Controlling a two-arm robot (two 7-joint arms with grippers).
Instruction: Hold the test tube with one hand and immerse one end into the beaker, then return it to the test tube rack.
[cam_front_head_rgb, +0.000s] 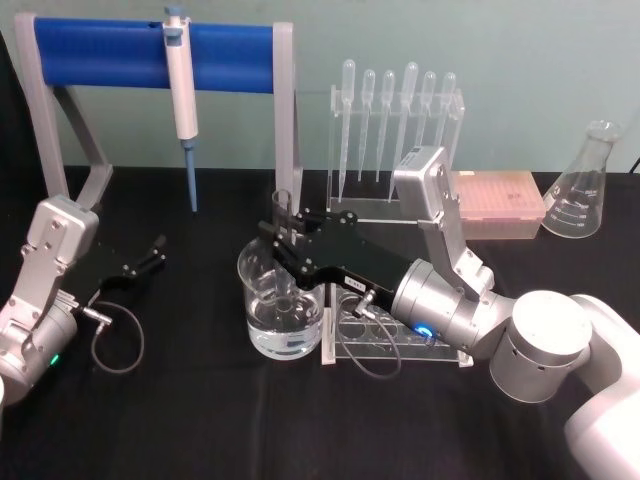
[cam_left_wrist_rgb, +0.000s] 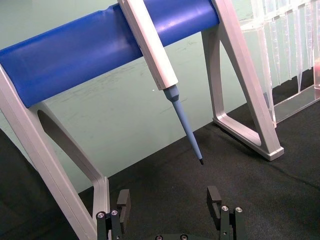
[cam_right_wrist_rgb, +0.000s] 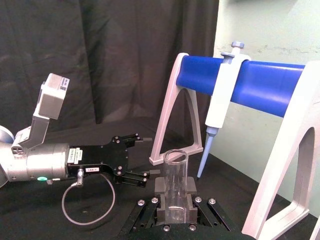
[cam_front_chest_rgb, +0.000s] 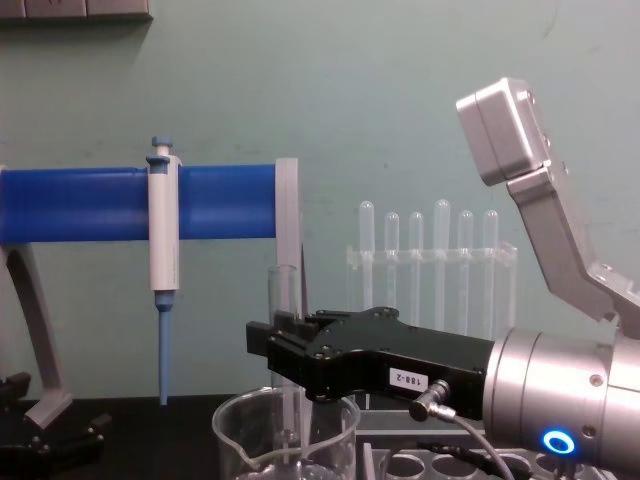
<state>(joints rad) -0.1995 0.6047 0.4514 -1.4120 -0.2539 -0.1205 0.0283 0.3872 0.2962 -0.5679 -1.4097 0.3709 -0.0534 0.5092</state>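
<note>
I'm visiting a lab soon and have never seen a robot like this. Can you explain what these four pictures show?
It is a two-armed robot, and each arm ends in a black pincer. One picture looks down from its head, one looks across from its chest, and two come from cameras on its wrists. On the black table stand a beaker with clear liquid, a clear test tube rack, a row of plastic pipettes, a flask and a blue frame holding a pipettor. The right pincer is shut on a glass test tube, held upright with its lower end inside the beaker. The left pincer is open on the left, holding nothing.
</note>
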